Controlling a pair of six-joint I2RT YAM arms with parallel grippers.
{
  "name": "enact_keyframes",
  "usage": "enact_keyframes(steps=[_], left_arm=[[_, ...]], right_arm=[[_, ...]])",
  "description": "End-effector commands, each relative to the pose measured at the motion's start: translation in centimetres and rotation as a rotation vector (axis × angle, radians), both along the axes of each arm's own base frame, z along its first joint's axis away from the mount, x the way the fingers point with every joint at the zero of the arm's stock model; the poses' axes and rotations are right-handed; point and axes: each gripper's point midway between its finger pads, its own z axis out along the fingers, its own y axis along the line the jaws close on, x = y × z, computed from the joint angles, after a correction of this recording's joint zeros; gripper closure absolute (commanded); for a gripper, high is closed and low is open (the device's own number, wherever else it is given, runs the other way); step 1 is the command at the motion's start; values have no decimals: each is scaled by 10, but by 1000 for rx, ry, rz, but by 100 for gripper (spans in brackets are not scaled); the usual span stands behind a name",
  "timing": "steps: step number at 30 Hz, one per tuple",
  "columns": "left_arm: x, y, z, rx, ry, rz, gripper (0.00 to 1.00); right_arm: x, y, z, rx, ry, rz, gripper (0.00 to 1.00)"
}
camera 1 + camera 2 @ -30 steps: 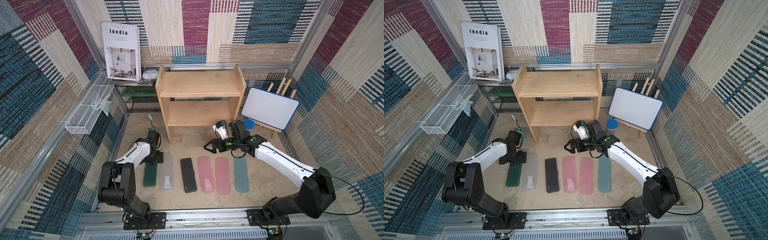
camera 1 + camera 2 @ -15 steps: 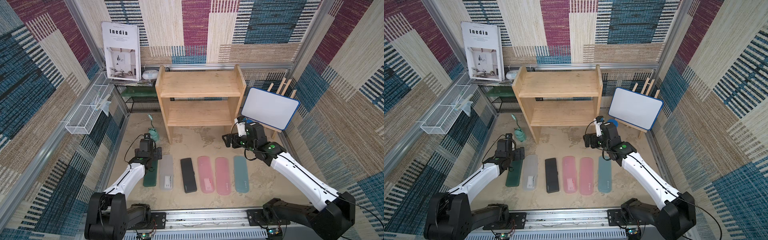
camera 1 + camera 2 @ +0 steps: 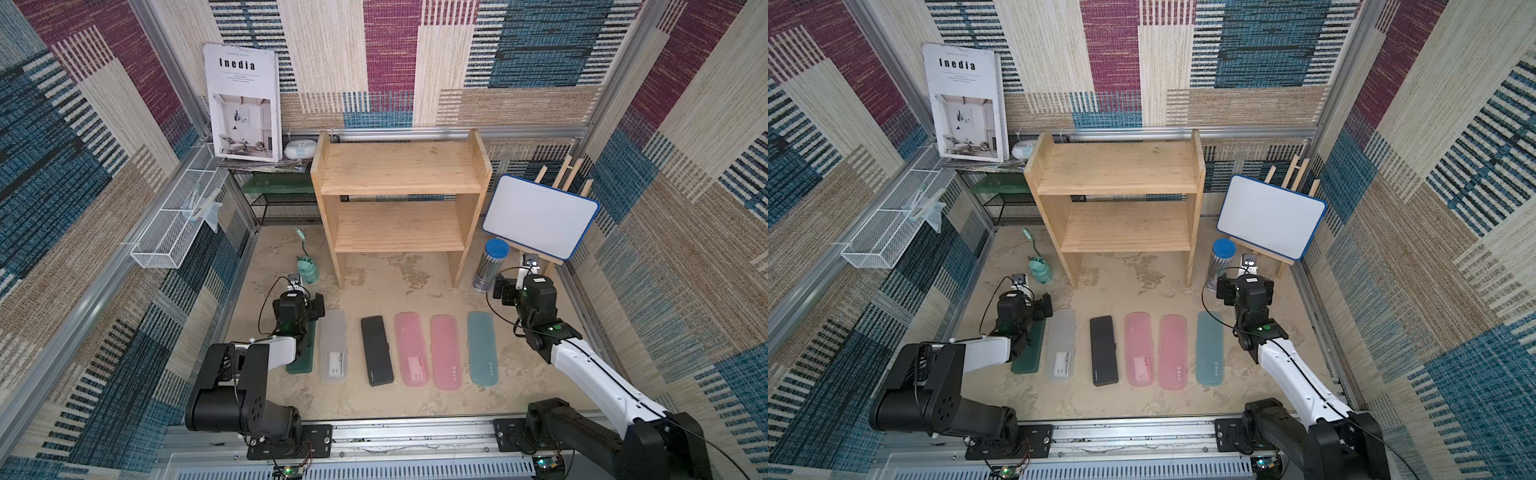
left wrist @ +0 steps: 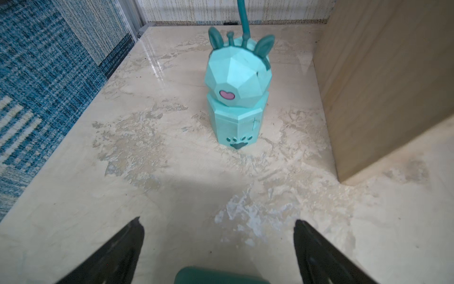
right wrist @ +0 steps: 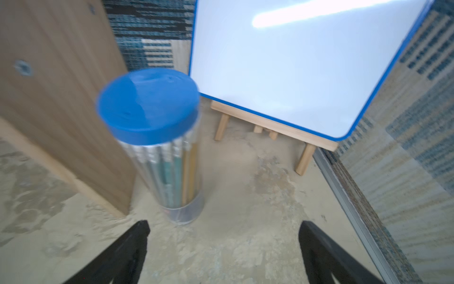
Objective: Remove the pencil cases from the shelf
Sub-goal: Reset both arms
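The pencil cases lie side by side on the floor in front of the wooden shelf [image 3: 399, 170], whose two boards are bare: dark green [image 3: 300, 362], frosted white [image 3: 333, 345], dark grey [image 3: 376, 350], two pink [image 3: 411, 349] [image 3: 446, 351] and teal [image 3: 483, 348]. My left gripper [image 3: 305, 303] hovers open over the far end of the dark green case [image 4: 221, 276], holding nothing. My right gripper [image 3: 527, 291] is open and empty too, behind the teal case. In the wrist views both grippers [image 4: 217, 228] [image 5: 223, 231] stand wide above bare floor.
A teal animal-shaped lamp [image 4: 237, 98] stands left of the shelf. A blue-lidded pencil cylinder [image 5: 157, 137] and a whiteboard on an easel [image 5: 294, 61] stand to its right. A white wire basket [image 3: 174, 232], black mesh rack [image 3: 286, 208] and book [image 3: 243, 104] line the left wall.
The right arm has drawn back from the middle. The left arm has reached slightly away from its base. The right gripper has swung right, toward the pencil cylinder. Both stayed open.
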Motion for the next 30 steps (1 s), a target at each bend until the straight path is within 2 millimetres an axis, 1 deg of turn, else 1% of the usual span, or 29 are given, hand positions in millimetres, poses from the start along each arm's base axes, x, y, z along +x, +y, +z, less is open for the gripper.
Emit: enact_keyframes(steps=[1,3,6,8,11,13,17,18,20,22,30], left_arm=[[14,-3,28,4,-144,-24,1],[15,1,28,8,-144,0,1],[18,4,26,9,-123,21,1],[19,3,25,8,-111,18,1],[19,3,25,7,-112,17,1],[19,3,25,5,-108,17,1],[19,3,25,5,-109,17,1],[19,3,25,5,-109,17,1],[19,3,25,5,-109,16,1],[19,3,25,5,-108,15,1],[19,3,25,5,-108,16,1]], right_arm=[[7,-11,15,41,-163,2,1],[8,-19,9,38,-177,-12,1],[18,-28,-3,-9,-178,-41,1],[25,-31,-9,-11,-197,-52,1],[31,-26,-12,0,-252,-20,1],[34,-20,-25,-5,-227,17,1],[22,-14,-42,-11,-285,58,1],[22,-15,-41,-12,-300,52,1],[28,-13,-48,-4,-241,63,1],[26,-16,-46,-1,-263,53,1],[28,-14,-47,-1,-250,61,1]])
